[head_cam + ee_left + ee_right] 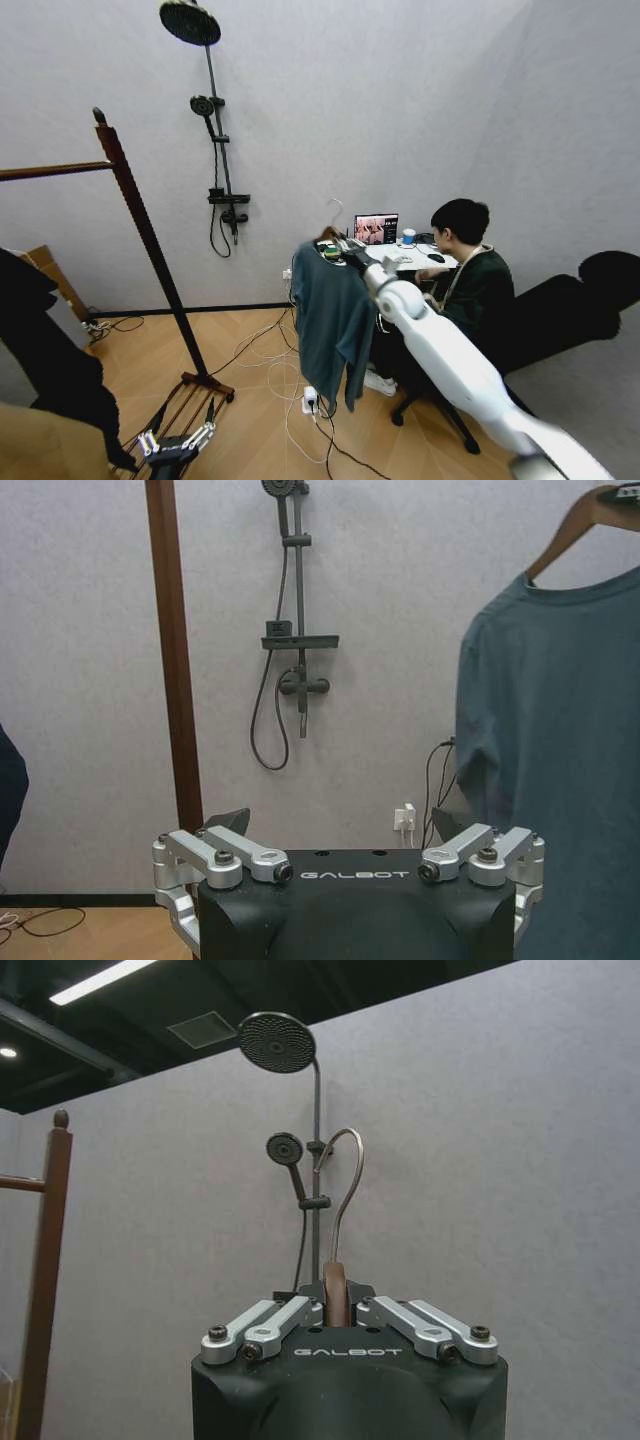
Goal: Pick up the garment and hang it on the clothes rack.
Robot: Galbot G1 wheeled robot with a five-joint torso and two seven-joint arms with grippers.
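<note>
The teal-blue garment [330, 310] hangs in mid-air from a wooden hanger whose metal hook [335, 210] points up. My right gripper [342, 250] is shut on the hanger's neck just under the hook. In the right wrist view the right gripper [336, 1308] clamps the brown hanger neck, with the hook [347, 1185] rising above it. The clothes rack [150, 245] stands to the left, its bar [55, 170] well left of and above the garment. My left gripper [178, 440] is held level well above the floor, open and holding nothing. In its own view the left gripper [340, 830] faces the garment [560, 760] and rack post [175, 660].
A black shower-head stand [215, 130] is mounted on the back wall. A person [470, 280] sits at a small desk with a laptop [376, 228] behind the garment. Cables and a power strip [310, 400] lie on the wooden floor. A dark coat [45, 350] hangs at far left.
</note>
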